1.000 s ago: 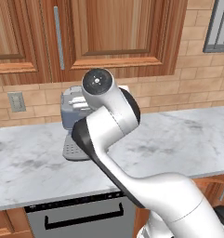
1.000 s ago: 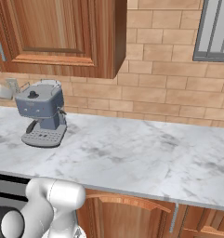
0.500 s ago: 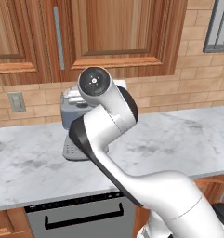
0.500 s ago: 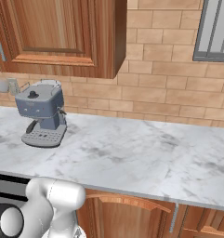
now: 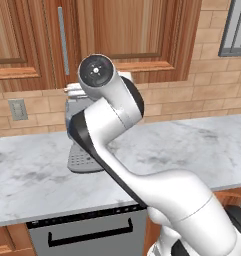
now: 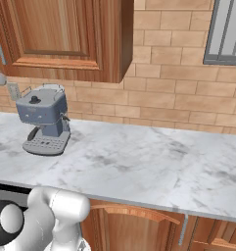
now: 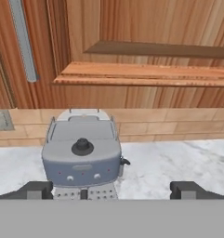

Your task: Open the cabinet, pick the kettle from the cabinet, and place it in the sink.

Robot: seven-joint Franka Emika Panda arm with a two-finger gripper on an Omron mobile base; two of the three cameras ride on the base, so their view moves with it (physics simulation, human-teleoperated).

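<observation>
The cabinet [image 5: 127,45] is shut, so the step in hand is, by my judgement, reaching its handle [image 5: 62,41] to pull the door open; the kettle cannot be seen and is presumably behind that door, and the sink is out of sight too. In the hand view the gripper [image 7: 111,189] has its fingers spread wide apart and holds nothing, one tip at the lower left and one at the lower right, with the coffee machine [image 7: 82,153] on the counter [image 7: 178,158] straight ahead between them. The silver bar handle sits up and to the left in that view, well above the line the hand is pointing along, near the door's left edge. To do this well, the hand should rise and shift left until the bar lies between the two fingers, with no roll needed, as the fingers already close across the upright bar, not along it. It should pass over the coffee machine without clipping it. Gripping near the bar's lower end looks easiest to reach. Since the handle is at the left edge, the hinge is probably on the right, so the pull should swing out in an arc toward the right.
</observation>
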